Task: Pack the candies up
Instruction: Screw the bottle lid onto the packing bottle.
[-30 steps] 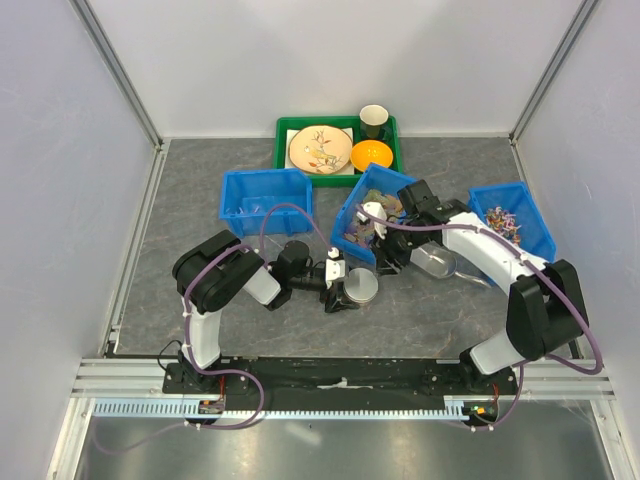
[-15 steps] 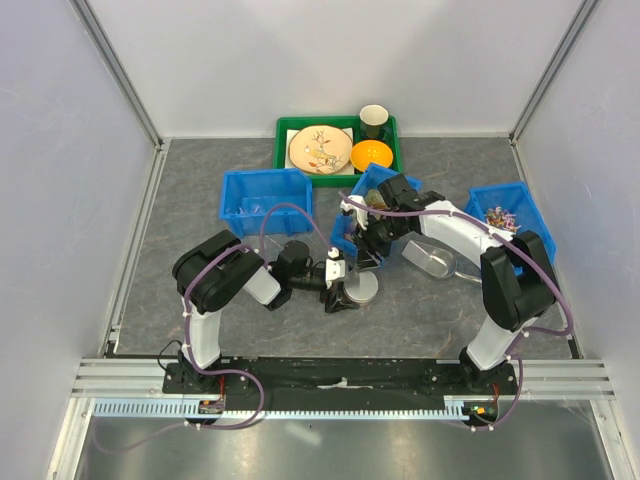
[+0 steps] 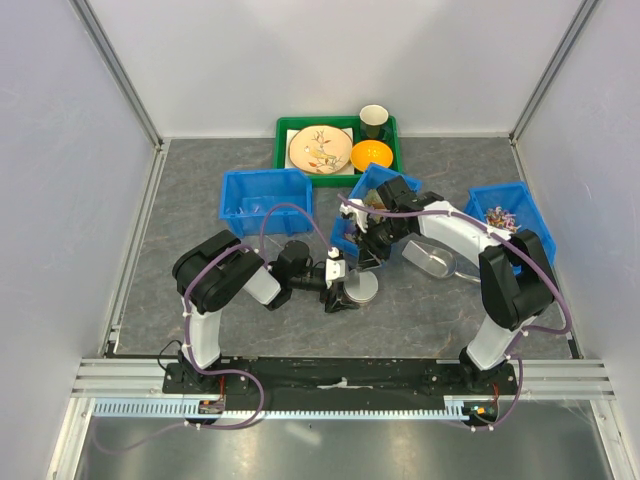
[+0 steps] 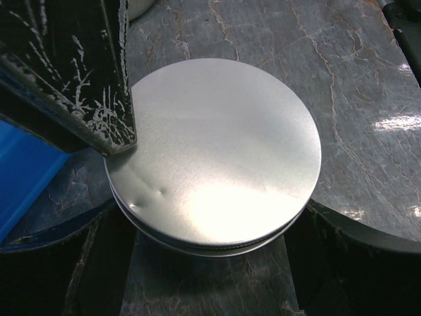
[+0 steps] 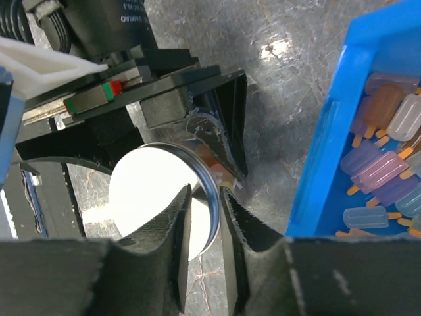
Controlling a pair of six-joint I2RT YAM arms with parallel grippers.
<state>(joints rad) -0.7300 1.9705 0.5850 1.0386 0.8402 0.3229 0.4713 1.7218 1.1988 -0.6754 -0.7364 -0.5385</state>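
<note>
A round silver tin (image 3: pixel 358 287) with its lid (image 4: pixel 214 151) on top, slightly askew, stands on the table. My left gripper (image 3: pixel 345 290) is shut on the tin, with a jaw on each side of it. My right gripper (image 3: pixel 368 252) reaches down from the far side, and its fingers (image 5: pixel 177 230) straddle the lid's rim (image 5: pixel 214 191) and pinch it. A few wrapped candies (image 5: pixel 220 172) show under the lid's edge. Many more bright candies (image 3: pixel 503 218) lie in the right blue bin (image 3: pixel 535 215).
The middle blue bin (image 3: pixel 352 205) holds pastel toy ice pops. An empty-looking blue bin (image 3: pixel 265 195) is at the left. A green tray (image 3: pixel 285 135) at the back holds a plate, an orange bowl and a cup. A clear object (image 3: pixel 432 262) lies under the right arm.
My right gripper has swung left from beside the middle bin to the tin and come down over the lid's rim. The left arm and the tin have not moved.
</note>
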